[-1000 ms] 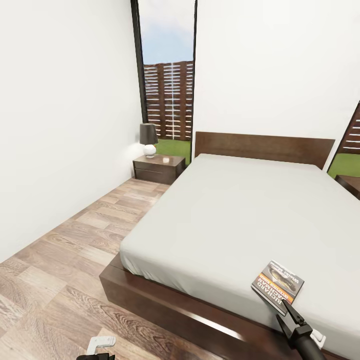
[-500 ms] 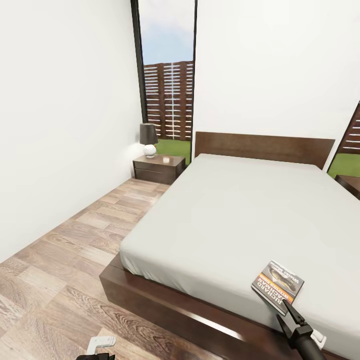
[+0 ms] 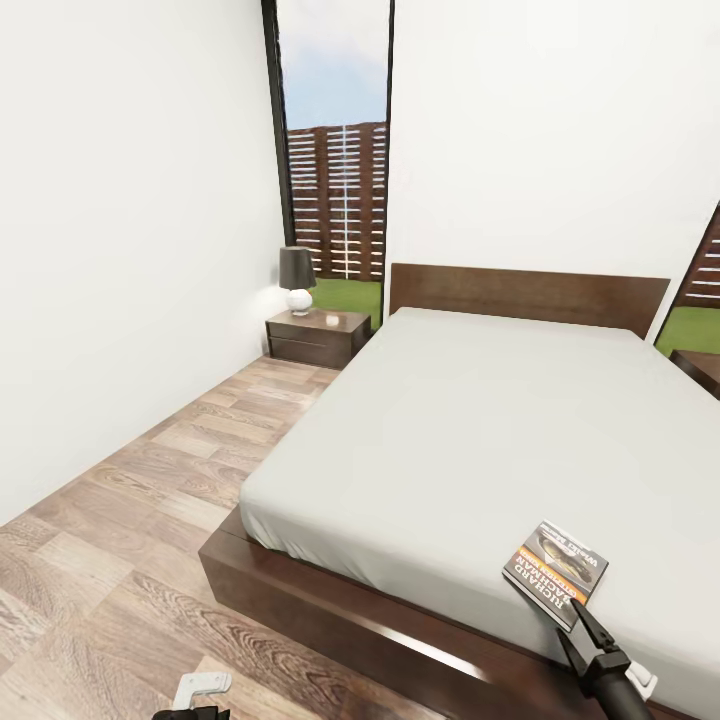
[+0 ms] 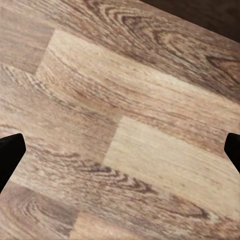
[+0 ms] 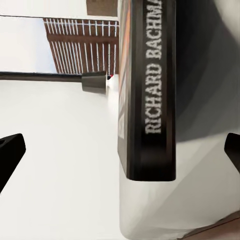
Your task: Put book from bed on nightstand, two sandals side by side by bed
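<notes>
We saw the book [image 3: 556, 573] lying flat on the bed [image 3: 470, 430], near the mattress's foot-end edge on our right side. Our right tool [image 3: 588, 628] sat low at that edge with its fingers spread, their tips just short of the book's near corner; the right wrist view showed the spine [image 5: 155, 90] lettered "RICHARD BACHMAN" between the wide-apart fingertips [image 5: 10, 152]. Our left tool [image 4: 120, 155] hung over the wood-plank floor [image 3: 130, 480], its fingers also spread wide and holding nothing. A nightstand [image 3: 317, 336] carrying a lamp [image 3: 297, 279] stood beside the headboard [image 3: 527, 297].
</notes>
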Available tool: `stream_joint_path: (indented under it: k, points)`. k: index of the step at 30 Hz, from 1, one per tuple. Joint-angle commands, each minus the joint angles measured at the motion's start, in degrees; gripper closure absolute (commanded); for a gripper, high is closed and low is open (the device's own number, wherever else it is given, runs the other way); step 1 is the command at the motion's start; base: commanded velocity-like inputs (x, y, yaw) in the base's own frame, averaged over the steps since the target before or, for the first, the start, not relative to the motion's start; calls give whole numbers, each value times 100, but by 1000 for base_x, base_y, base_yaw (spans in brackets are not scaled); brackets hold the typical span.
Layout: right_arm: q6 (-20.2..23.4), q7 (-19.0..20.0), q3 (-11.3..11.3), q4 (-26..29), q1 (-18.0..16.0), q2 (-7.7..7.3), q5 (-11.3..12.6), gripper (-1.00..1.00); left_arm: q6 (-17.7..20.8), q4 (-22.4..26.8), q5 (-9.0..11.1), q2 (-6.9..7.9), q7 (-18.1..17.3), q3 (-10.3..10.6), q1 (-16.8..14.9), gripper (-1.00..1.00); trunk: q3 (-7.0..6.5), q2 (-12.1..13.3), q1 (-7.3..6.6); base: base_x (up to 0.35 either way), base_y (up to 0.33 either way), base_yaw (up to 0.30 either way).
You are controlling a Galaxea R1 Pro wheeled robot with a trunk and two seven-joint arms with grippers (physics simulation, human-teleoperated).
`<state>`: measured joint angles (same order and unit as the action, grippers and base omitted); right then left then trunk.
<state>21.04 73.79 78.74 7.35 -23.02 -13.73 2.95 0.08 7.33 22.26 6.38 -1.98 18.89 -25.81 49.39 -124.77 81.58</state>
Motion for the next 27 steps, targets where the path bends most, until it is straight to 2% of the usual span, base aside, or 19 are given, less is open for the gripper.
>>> stream_joint_path:
  k: [1,27]
  points:
    - [59,11,-6,2,-1,0,31,-100,1,0,60,3,-13,45,-3,-100,5,-2,-1,0,0,0]
    - [58,13,18,3,-1,10,31,-100,1,-3,60,3,-13,44,-3,-100,5,-2,-1,0,0,0]
